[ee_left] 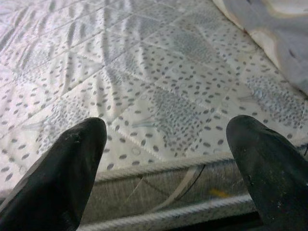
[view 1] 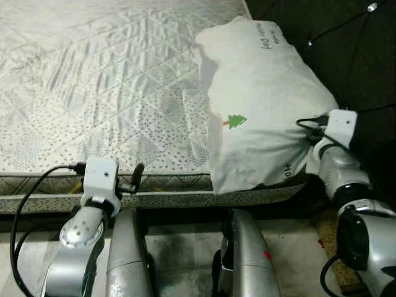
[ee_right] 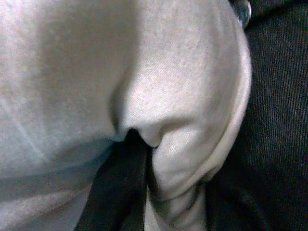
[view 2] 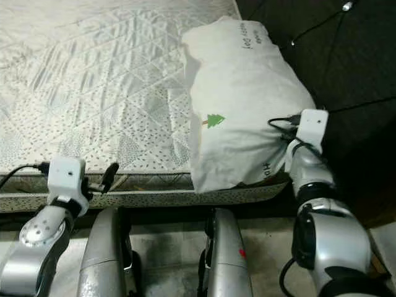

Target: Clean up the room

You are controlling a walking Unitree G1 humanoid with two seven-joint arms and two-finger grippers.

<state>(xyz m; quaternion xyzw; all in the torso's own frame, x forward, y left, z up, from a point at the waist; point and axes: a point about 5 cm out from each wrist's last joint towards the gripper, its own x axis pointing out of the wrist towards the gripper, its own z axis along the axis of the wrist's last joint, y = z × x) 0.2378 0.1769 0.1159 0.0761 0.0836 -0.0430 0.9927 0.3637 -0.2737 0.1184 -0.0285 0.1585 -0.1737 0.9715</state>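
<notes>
In the left eye view, a bare quilted white mattress with a grey dotted pattern (view 1: pixel 105 86) fills the upper left. A plump white fabric pillow printed with a small green tree and handwritten lettering (view 1: pixel 266 105) lies on the mattress's right corner, its lower end hanging over the piped edge. Right of the bed the surroundings are dark, with a thin seam and a small round button in the padding at the top right. The right tool (view 1: pixel 307 143) is pressed into the pillow's lower right side, its fingers buried in the cloth. The left tool (view 1: pixel 137 176) is held at the mattress's near edge, just in front of the side band. Below, the robot's silver legs (view 1: pixel 185 260) stand on a pale floor.

The right eye view shows the same scene: the pillow (view 2: pixel 247 99) on the corner, the right tool (view 2: pixel 286 147) at its side, the left tool (view 2: pixel 109 175) by the edge.

In the left wrist view, the left tool's two black fingers (ee_left: pixel 67 178) stand wide apart with nothing between them, over the dotted mattress top (ee_left: pixel 159 96) near its edge.

In the right wrist view, a black finger (ee_right: pixel 118 192) disappears into a fold of white cloth (ee_right: pixel 144 86) that bunches around it, so the tool is clamped on the pillow; dark ribbed fabric (ee_right: pixel 279 120) lies beside it.
</notes>
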